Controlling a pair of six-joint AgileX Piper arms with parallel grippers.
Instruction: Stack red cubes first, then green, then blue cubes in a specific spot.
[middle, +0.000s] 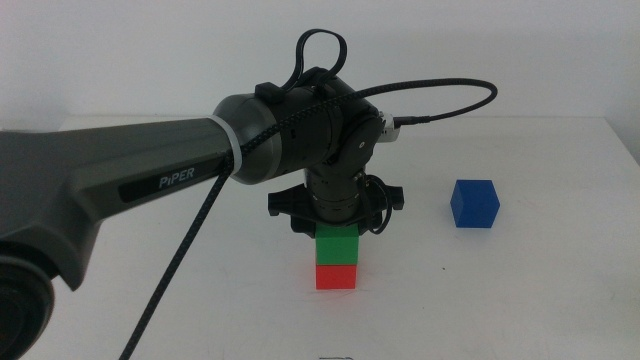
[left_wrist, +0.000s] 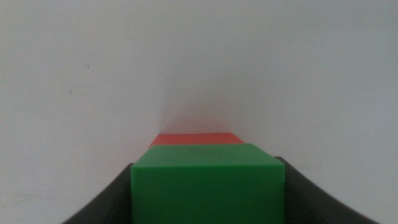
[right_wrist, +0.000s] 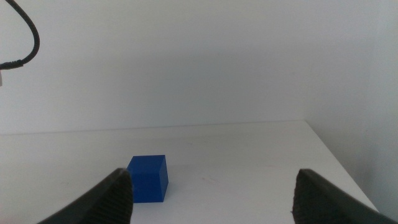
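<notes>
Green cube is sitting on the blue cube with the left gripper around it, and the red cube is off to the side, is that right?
Not quite. The green cube sits on the red cube, not the blue one, as the middle view shows. The left gripper is around the green cube, and it is the blue cube that stands off to the side.

The green cube (middle: 337, 246) sits squarely atop the red cube (middle: 336, 277) at mid-worktop; the blue cube (middle: 473, 203) rests apart, to their right.
</notes>
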